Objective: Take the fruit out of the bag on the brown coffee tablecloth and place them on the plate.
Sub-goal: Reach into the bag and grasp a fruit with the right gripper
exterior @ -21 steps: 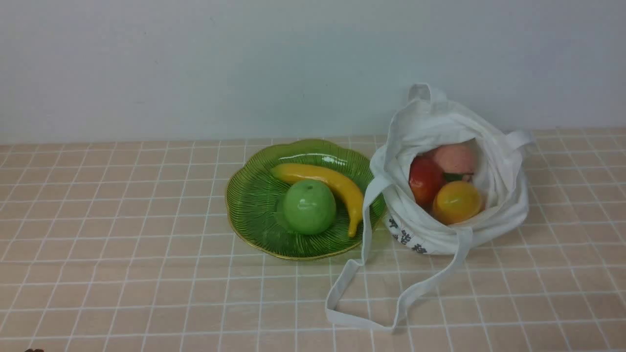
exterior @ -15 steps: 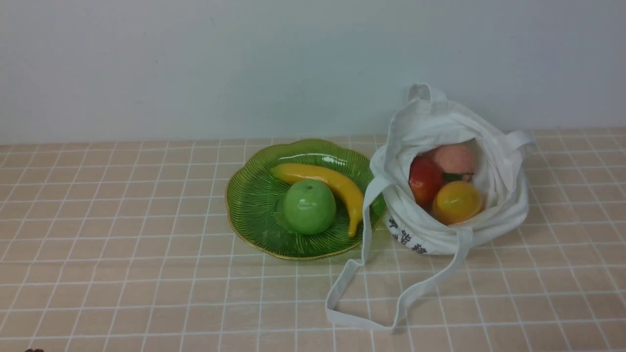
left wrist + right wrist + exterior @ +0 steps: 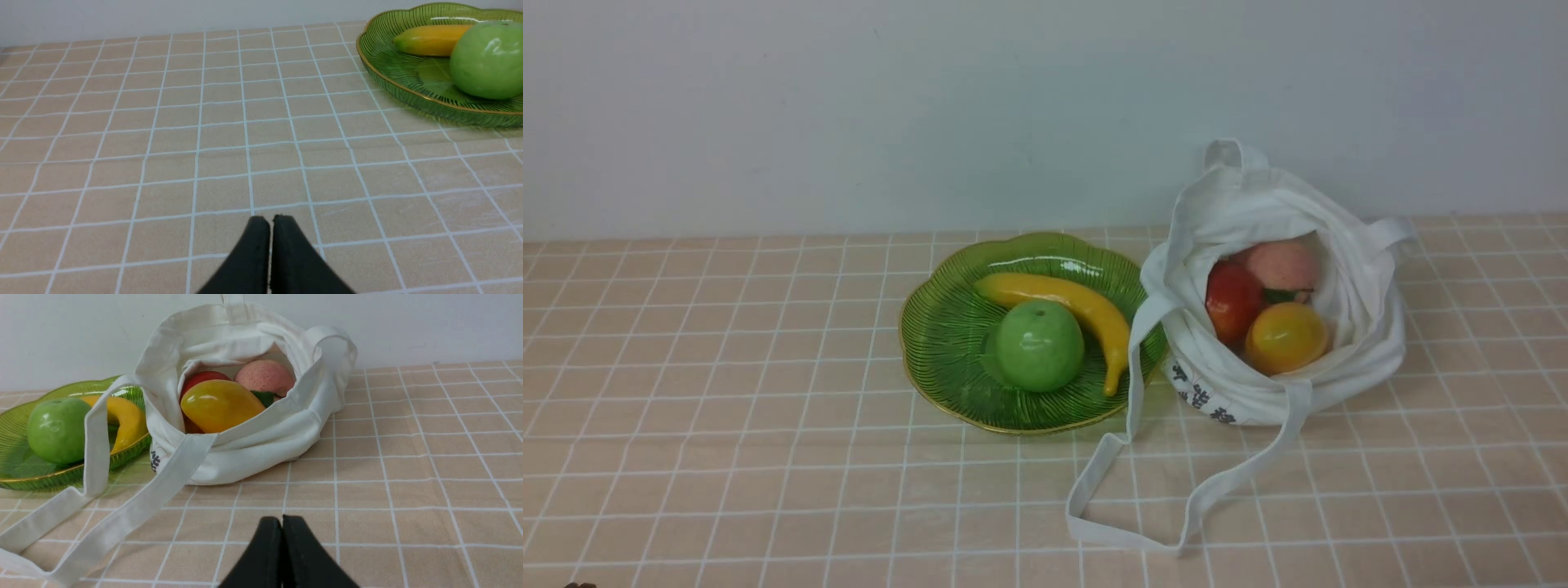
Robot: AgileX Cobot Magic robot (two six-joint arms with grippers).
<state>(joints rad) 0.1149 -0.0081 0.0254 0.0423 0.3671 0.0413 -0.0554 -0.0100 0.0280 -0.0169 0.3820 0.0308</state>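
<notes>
In the front view, you have the white cloth bag (image 3: 1356, 367) at right of centre, its mouth open toward you. Inside sit the red apple (image 3: 1232, 300) at the mouth's left, the pink fruit (image 3: 1282, 268) toward its top and the orange-yellow mango (image 3: 1287, 337) toward its bottom; a dark green leaf (image 3: 1284, 296) shows among them.

The green glass plate (image 3: 947, 359) fills the middle of the frame, just beside the bag, and carries the green apple (image 3: 1040, 346) and the banana (image 3: 1066, 300). Its scalloped, gold-trimmed edge leaves you a wide stretch of the gridded tablecloth (image 3: 727, 392) at the left of the frame. You also have room at lower right, but a loose strap (image 3: 1221, 490) loops down across the lower centre. The cloth's far edge meets the pale wall (image 3: 849, 114), close behind the plate and bag.

Dark printed characters (image 3: 1202, 395) run along the bag's lower left side; they look like Chinese writing, though you probably can't read them reliably from here.

Your left jaws (image 3: 271, 218) are drawn in to a very narrow gap, with nothing between them. Your right jaws (image 3: 282, 518) are closed together, also holding nothing, over the cloth.
</notes>
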